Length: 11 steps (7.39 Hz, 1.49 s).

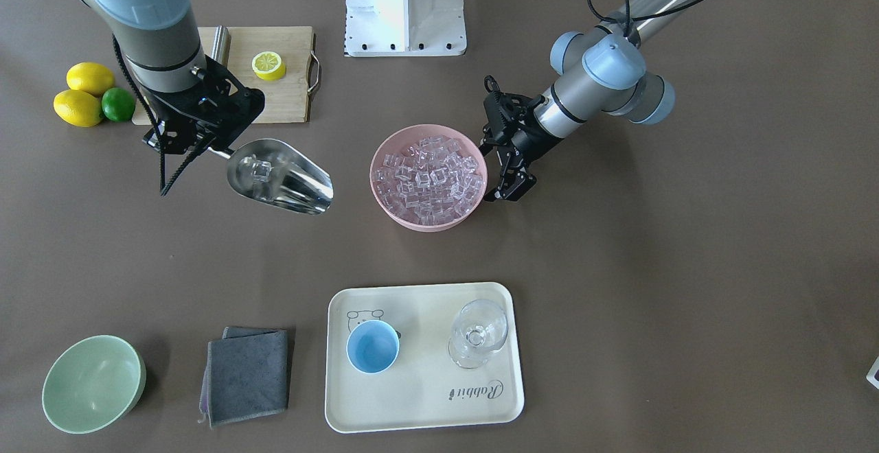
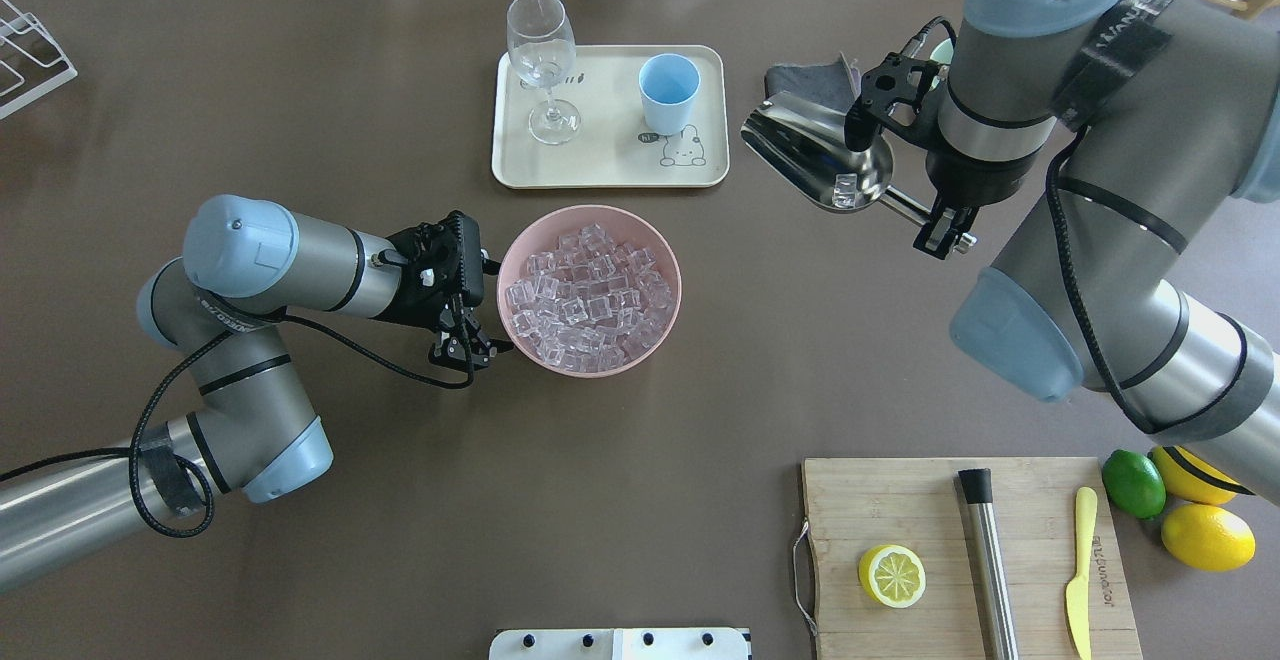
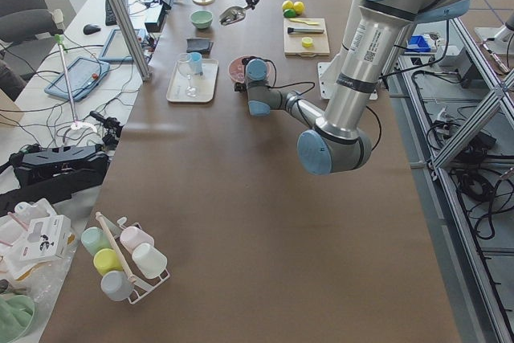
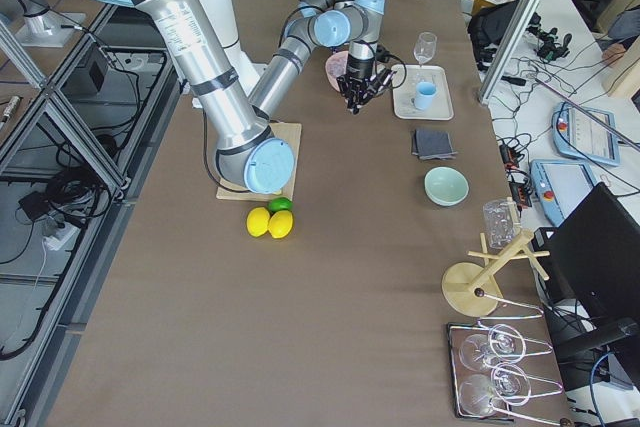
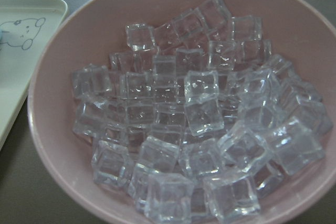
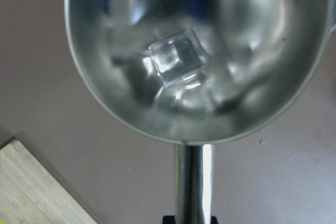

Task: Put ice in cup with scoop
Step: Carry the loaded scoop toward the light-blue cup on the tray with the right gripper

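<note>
My right gripper (image 2: 940, 225) is shut on the rod handle of the steel scoop (image 2: 815, 155). It holds the scoop level above the table, right of the tray. One ice cube (image 6: 178, 57) lies in the scoop's bowl (image 1: 280, 177). The light-blue cup (image 2: 668, 90) stands upright and empty on the cream tray (image 2: 600, 165), also in the front view (image 1: 372, 346). A pink bowl (image 2: 505, 270) full of ice (image 2: 590, 295) sits mid-table. My left gripper (image 2: 466, 350) hangs beside the bowl's left rim, jaws wide open and empty. The left wrist view shows the ice (image 5: 199, 108) close up.
A clear stemmed glass (image 2: 543, 60) stands on the tray left of the cup. A grey cloth (image 1: 246, 374) and a pale green bowl (image 1: 93, 384) lie beyond the scoop. A cutting board (image 2: 880, 500) carries a lemon half (image 2: 891, 575), a steel cylinder (image 2: 985, 560) and a yellow knife (image 2: 1078, 580).
</note>
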Motion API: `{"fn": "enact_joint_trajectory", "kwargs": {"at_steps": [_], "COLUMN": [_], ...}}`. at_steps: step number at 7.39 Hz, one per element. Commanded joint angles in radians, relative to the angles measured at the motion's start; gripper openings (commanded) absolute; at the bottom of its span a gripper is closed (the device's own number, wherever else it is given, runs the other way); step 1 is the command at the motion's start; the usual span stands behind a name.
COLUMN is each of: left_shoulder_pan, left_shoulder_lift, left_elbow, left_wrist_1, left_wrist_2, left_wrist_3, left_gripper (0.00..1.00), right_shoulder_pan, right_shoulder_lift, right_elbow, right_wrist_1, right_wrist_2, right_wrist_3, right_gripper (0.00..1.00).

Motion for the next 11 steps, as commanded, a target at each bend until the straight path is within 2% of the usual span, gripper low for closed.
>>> {"fn": "enact_joint_trajectory", "kwargs": {"at_steps": [1, 3, 6, 8, 9, 11], "left_shoulder_pan": [-0.004, -0.017, -0.027, -0.069, -0.088, -0.109], "left_shoulder_lift": [0.015, 0.021, 0.020, 0.021, 0.029, 0.078], "left_elbow": [0.001, 0.001, -0.001, -0.005, -0.022, -0.155], "left_wrist_1": [-0.006, -0.018, -0.020, -0.011, 0.000, 0.143], "left_wrist_2": [-0.002, -0.002, -0.002, -0.038, -0.039, -0.039], "left_wrist_3": [0.000, -0.006, -0.014, -0.032, -0.067, -0.069], "left_gripper": [0.98, 0.98, 0.98, 0.98, 0.98, 0.98], "right_shoulder_pan": [0.051, 0.074, 0.098, 0.098, 0.097, 0.083], "right_shoulder_lift": [0.091, 0.248, 0.524, 0.578, 0.578, 0.584], "right_elbow": [-0.109, -0.310, -0.708, -0.815, -0.824, -0.857], "right_wrist_1": [-0.053, -0.073, -0.075, -0.075, -0.075, -0.088], "right_wrist_2": [0.016, 0.013, -0.034, -0.061, -0.058, -0.056], "right_wrist_3": [0.055, 0.046, -0.096, -0.184, -0.184, -0.184], "right_gripper": [0.00, 0.00, 0.00, 0.00, 0.00, 0.00]}}
